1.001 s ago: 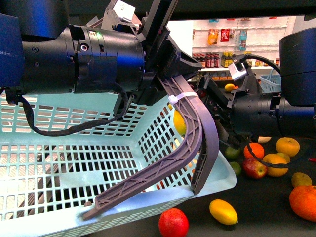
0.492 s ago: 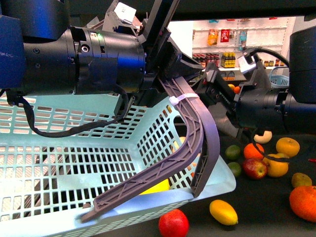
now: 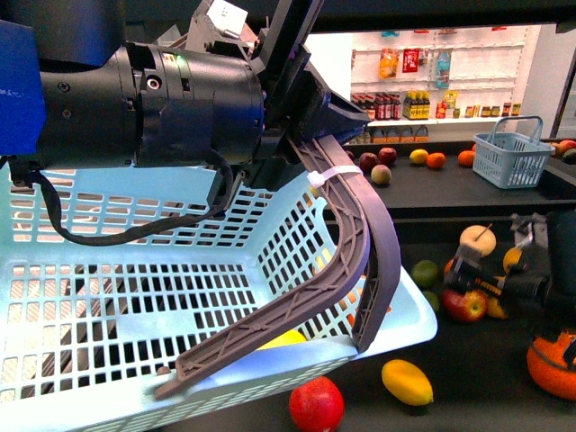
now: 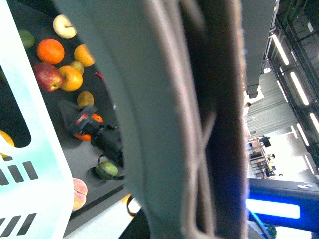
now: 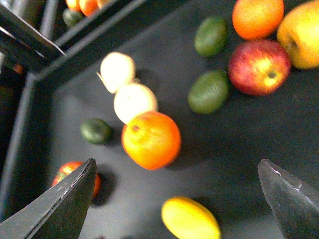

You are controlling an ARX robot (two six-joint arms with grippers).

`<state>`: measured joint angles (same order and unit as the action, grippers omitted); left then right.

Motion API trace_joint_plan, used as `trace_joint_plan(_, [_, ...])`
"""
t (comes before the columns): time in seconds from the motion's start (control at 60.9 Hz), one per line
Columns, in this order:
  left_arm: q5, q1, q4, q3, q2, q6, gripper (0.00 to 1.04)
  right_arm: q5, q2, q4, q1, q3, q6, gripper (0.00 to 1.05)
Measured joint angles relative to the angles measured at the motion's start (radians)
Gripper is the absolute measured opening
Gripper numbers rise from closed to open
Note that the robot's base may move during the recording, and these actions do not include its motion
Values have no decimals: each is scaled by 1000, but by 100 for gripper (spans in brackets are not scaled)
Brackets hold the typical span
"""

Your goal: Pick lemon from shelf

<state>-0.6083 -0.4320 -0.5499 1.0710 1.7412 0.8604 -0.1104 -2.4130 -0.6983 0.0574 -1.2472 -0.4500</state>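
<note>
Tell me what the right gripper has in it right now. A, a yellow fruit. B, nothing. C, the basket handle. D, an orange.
B: in the right wrist view the right gripper has its fingers wide apart with nothing between them. An orange and other fruit lie loose on the shelf deck below. The basket handle is in the left gripper.

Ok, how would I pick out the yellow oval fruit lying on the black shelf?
Find the big pale blue basket on the left of the front view and follow it to its lower right corner. Just beneath, on the black shelf, a round red fruit lies beside the lemon. Unlike that one, it is plain yellow and egg-shaped.
</note>
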Motion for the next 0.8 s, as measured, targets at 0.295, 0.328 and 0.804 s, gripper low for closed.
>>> trace_joint_plan(0.295, [3, 0, 0, 0, 0, 0, 6, 1, -170, -33, -80, -31, 317, 97])
trace_joint_plan(0.328, [3, 0, 0, 0, 0, 0, 6, -11, -189, -45, -90, -35, 362, 97])
trace_joint_plan(0.804, [2, 0, 0, 0, 0, 0, 6, 5, -332, -11, -130, -194, 593, 97])
